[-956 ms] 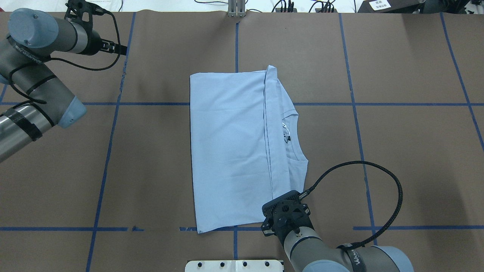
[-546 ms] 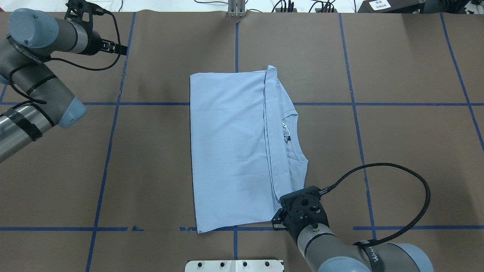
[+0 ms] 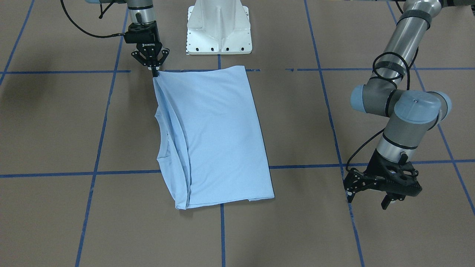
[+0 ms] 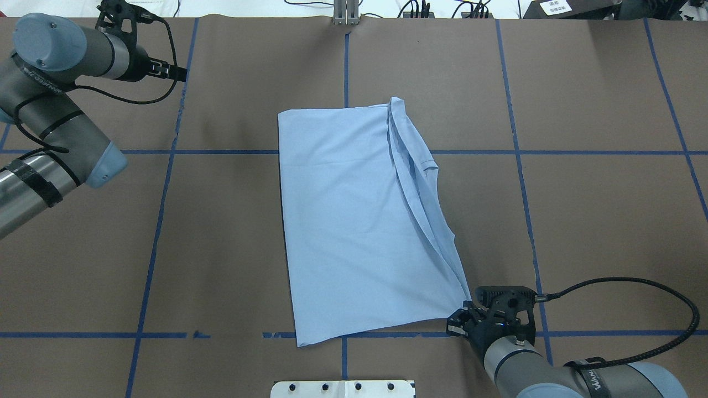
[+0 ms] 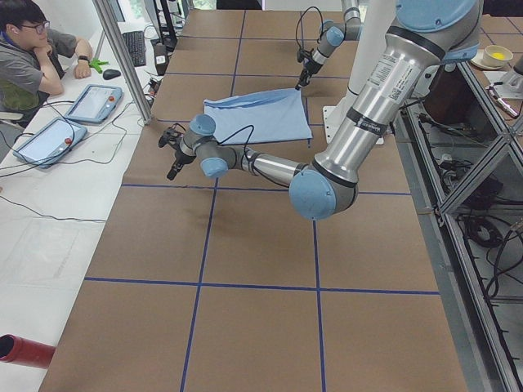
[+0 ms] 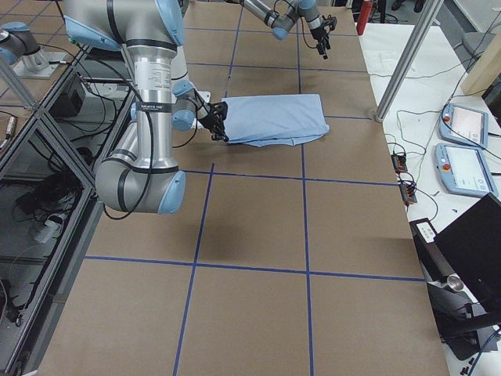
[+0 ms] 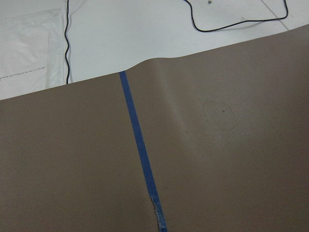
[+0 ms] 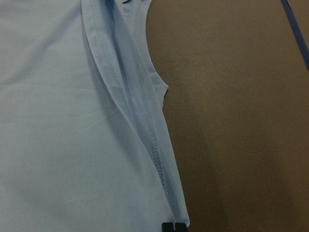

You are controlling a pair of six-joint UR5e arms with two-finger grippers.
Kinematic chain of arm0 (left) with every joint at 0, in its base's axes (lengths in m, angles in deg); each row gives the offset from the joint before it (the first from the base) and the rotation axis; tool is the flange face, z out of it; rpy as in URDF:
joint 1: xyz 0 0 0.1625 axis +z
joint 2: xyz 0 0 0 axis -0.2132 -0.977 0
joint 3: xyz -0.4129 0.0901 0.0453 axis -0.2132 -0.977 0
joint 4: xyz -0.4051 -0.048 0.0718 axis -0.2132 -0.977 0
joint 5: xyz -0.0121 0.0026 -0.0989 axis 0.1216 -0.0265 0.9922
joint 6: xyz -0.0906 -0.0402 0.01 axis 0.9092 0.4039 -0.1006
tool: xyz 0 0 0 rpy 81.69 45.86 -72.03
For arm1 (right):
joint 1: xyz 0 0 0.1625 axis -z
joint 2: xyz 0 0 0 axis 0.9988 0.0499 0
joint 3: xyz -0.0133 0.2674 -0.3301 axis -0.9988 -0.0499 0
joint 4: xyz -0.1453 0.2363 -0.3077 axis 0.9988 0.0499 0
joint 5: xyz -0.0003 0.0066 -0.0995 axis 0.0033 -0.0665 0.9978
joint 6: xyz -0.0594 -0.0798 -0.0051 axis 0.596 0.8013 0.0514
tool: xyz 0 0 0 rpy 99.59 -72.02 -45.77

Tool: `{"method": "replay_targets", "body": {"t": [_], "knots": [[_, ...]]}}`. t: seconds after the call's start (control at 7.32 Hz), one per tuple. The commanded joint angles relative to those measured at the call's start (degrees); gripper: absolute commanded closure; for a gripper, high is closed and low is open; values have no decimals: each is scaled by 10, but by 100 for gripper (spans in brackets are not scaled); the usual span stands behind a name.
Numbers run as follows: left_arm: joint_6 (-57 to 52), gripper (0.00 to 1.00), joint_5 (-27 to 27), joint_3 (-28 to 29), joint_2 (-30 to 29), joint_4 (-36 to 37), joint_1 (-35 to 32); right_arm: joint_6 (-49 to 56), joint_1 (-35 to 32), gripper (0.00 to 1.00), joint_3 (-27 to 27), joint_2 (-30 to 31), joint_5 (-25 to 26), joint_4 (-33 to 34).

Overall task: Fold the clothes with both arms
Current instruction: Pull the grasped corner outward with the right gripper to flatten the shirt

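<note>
The light blue T-shirt lies folded in the middle of the brown table; it also shows in the front view. Its chest print and collar label are hidden; the collar's curve shows at its edge. My right gripper is shut on the shirt's corner nearest the robot on the right, low at the table. The cloth is stretched toward it. The right wrist view shows the hem running to the fingertips. My left gripper is open and empty, far from the shirt by the table's far left edge.
The white pedestal base stands at the near edge behind the shirt. Blue tape lines cross the brown paper. An operator sits with tablets past the far edge. Cables lie beyond the paper.
My right gripper has moved to the right and slightly toward the robot, dragging the shirt's near right corner with it. The right edge now slants outward and the collar label is covered. The left arm has not moved.
</note>
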Motion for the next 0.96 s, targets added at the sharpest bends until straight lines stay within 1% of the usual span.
{"method": "replay_targets", "body": {"t": [0.0,0.14,0.27,0.41,0.55,0.68,0.82], "knots": [[0,0,0,0,0,0,0,-59,23,100,0,13,24,0],[0,0,0,0,0,0,1,-65,29,100,-1,12,32,0],[0,0,0,0,0,0,0,-68,29,76,-2,12,32,0],[0,0,0,-1,0,0,0,-71,30,1,-2,8,43,0],[1,0,0,-3,0,0,0,-65,29,0,12,1,43,0],[12,0,1,-15,0,0,1,-43,13,0,39,-2,27,0],[58,0,17,-32,0,2,1,4,-28,0,48,-40,-15,0]]}}
